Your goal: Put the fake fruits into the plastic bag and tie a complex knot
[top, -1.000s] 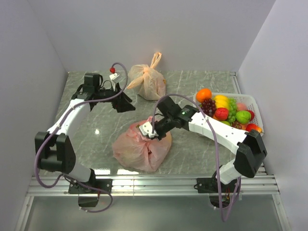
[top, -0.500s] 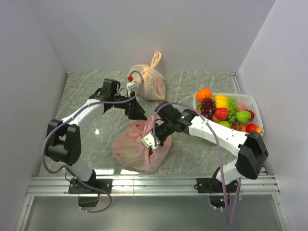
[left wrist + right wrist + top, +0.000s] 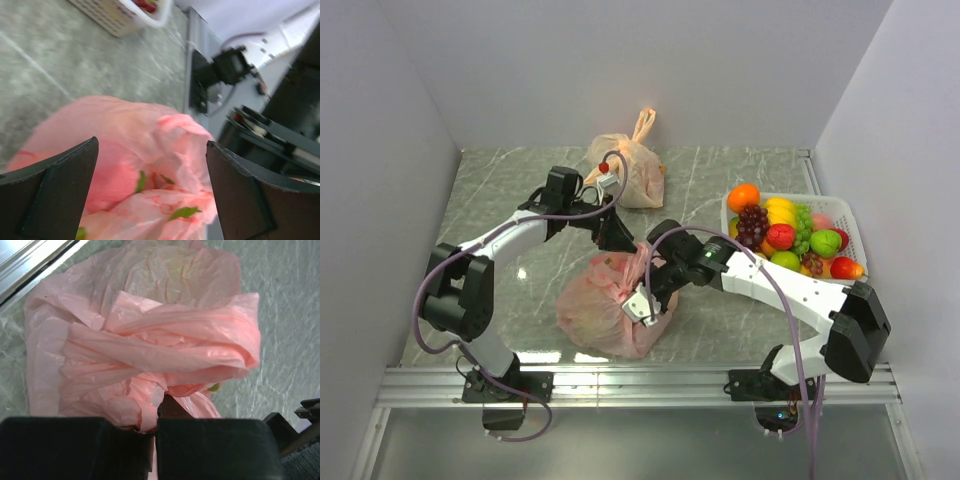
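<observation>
The pink-red plastic bag (image 3: 605, 310) lies bulging on the marble table, near the front middle. My right gripper (image 3: 642, 300) is shut on a twisted strip of the bag's handle; in the right wrist view the handle (image 3: 165, 347) loops across above the closed fingers (image 3: 200, 445). My left gripper (image 3: 620, 238) is open just behind the bag's top, and its two fingers (image 3: 55, 190) straddle the crumpled bag mouth (image 3: 165, 165) without touching it. The fake fruits (image 3: 790, 235) fill the white basket at the right: an orange, grapes, a yellow one, a green apple and red ones.
A paler orange-beige bag (image 3: 625, 165) with upright tied handles stands at the back middle. The white basket (image 3: 845, 215) sits against the right wall. Grey walls close in the left, back and right. A metal rail (image 3: 630, 375) runs along the near edge.
My left arm has swung right and forward from the back left until its open gripper is at the bag's top. My right gripper has moved toward the near edge, still shut on the handle.
</observation>
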